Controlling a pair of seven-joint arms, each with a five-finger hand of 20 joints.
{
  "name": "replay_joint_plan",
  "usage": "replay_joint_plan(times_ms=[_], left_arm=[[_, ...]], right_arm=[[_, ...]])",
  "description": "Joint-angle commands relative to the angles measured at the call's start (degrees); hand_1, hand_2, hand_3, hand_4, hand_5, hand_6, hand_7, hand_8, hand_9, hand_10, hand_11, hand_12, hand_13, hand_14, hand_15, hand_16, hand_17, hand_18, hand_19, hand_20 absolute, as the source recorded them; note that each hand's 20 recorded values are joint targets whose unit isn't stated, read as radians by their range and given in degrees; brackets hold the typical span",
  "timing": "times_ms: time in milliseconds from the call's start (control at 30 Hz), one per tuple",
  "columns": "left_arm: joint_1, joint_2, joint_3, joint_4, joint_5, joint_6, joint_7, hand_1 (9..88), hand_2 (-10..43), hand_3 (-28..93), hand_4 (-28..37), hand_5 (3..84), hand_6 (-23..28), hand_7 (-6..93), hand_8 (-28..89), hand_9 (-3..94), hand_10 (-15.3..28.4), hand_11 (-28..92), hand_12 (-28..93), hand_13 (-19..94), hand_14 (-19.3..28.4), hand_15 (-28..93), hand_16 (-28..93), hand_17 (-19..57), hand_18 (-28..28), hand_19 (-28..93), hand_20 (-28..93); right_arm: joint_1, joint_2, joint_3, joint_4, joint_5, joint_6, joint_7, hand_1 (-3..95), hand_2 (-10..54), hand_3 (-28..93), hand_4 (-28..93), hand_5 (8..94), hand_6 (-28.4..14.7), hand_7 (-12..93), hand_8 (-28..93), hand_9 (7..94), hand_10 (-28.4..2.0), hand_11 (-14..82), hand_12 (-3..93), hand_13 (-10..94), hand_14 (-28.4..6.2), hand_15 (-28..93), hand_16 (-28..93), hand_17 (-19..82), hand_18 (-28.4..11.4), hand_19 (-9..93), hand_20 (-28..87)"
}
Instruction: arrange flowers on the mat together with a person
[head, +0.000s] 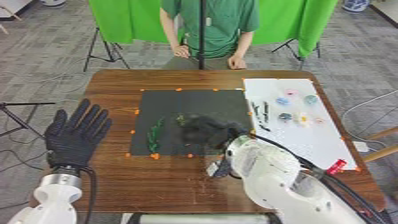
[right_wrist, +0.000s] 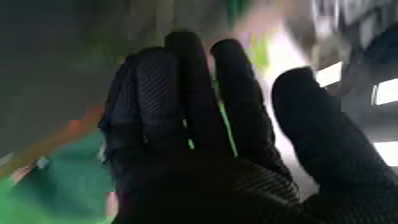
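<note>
While my right hand (right_wrist: 204, 185) hovers over the dark mat (head: 187, 102), fingers straight, thumb apart, a low sweep could drag the green stem (head: 154, 137) lying there (loose flowers (head: 282, 101) sit well aside, on the white sheet (head: 311, 150)).

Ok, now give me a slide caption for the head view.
The robot's right hand over the dark mat, green stems left of it, small flowers on the white sheet.

Left hand (head: 75, 139), right hand (head: 210, 132) both open
</note>
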Motion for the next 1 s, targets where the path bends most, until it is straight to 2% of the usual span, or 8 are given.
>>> replay_joint_plan(times_ms=[33, 233, 300, 500, 867, 1000], left_arm=[[0.0, -0.37, 0.90, 0.37, -0.29, 0.51, -0.76, 23.4, 14.8, 74, -28.3, 42.1, 7.8, 11.1, -9, 34.6, 14.5, 18, 10, 24, 14.6, 27, -5, -4.9, 12.7, 29, 11], [0.7, -0.56, 0.40, 0.31, -0.35, 0.48, -0.42, 23.3, 14.8, 74, -28.3, 42.2, 7.9, 11.1, -9, 34.6, 14.5, 18, 10, 24, 14.6, 27, -5, -4.9, 12.7, 28, 11], [0.8, -0.72, 0.34, 0.25, -0.83, 0.71, -0.33, 23.3, 14.8, 74, -28.3, 42.3, 7.9, 11.1, -9, 34.6, 14.5, 18, 10, 24, 14.6, 27, -5, -4.9, 12.7, 28, 11], [1.2, -0.70, 0.13, 0.15, -0.99, 0.27, 0.23, 23.3, 14.7, 74, -28.3, 42.3, 7.9, 11.1, -9, 34.7, 14.5, 18, 10, 24, 14.6, 28, -5, -4.9, 12.7, 29, 11], [1.1, -0.84, 0.20, 0.28, -1.65, 0.13, 0.08, 23.3, 14.7, 74, -28.3, 42.2, 7.9, 11.1, -9, 34.6, 14.4, 18, 10, 24, 14.6, 28, -5, -4.8, 12.7, 28, 11], [1.0, -0.37, 0.32, 0.28, -1.91, 0.13, 0.51, 23.3, 14.8, 74, -28.3, 42.2, 7.9, 11.0, -9, 34.7, 14.5, 18, 10, 24, 14.6, 28, -5, -4.9, 12.7, 29, 11]], right_arm=[[1.6, -3.8, -4.1, 4.2, -4.7, 1.0, 5.4, 22.0, 21.0, 77, -14, 54.9, -3.0, 13, -10, 54.6, -19.5, 29.6, 27.7, 40, -22.1, 72, 39, 14, -24.7, 72, 40], [1.5, -3.4, -4.3, 4.0, -5.5, -0.3, 7.0, 20.8, 20.2, 76, -13, 55.7, -4.6, 13, -9, 53.2, -20.7, 29.3, 27.7, 40, -22.7, 72, 39, 14, -25.1, 72, 40], [1.3, -3.3, -4.2, 4.0, -5.1, -0.7, 8.0, 19.7, 19.3, 76, -13, 56.5, -5.3, 13, -9, 53.4, -21.0, 29.0, 27.4, 40, -22.7, 72, 39, 14, -25.3, 73, 41], [1.0, -2.9, -3.5, 3.1, -3.5, -1.9, 9.0, 19.2, 18.0, 75, -13, 59.6, -8.1, 14, -8, 54.5, -21.7, 27.9, 26.3, 41, -22.4, 72, 37, 15, -25.5, 73, 40], [-0.5, -3.0, -2.8, 1.2, -2.0, -3.0, 8.1, 18.9, 17.1, 73, -13, 61.3, -8.9, 14, -8, 56.1, -21.7, 26.9, 25.4, 42, -22.3, 71, 35, 15, -25.5, 73, 39], [-0.8, -3.2, -2.4, 1.0, -1.2, -3.7, 8.2, 18.8, 16.7, 73, -13, 61.0, -8.4, 14, -8, 56.1, -21.7, 26.6, 25.4, 42, -22.3, 71, 35, 15, -25.6, 73, 39]])
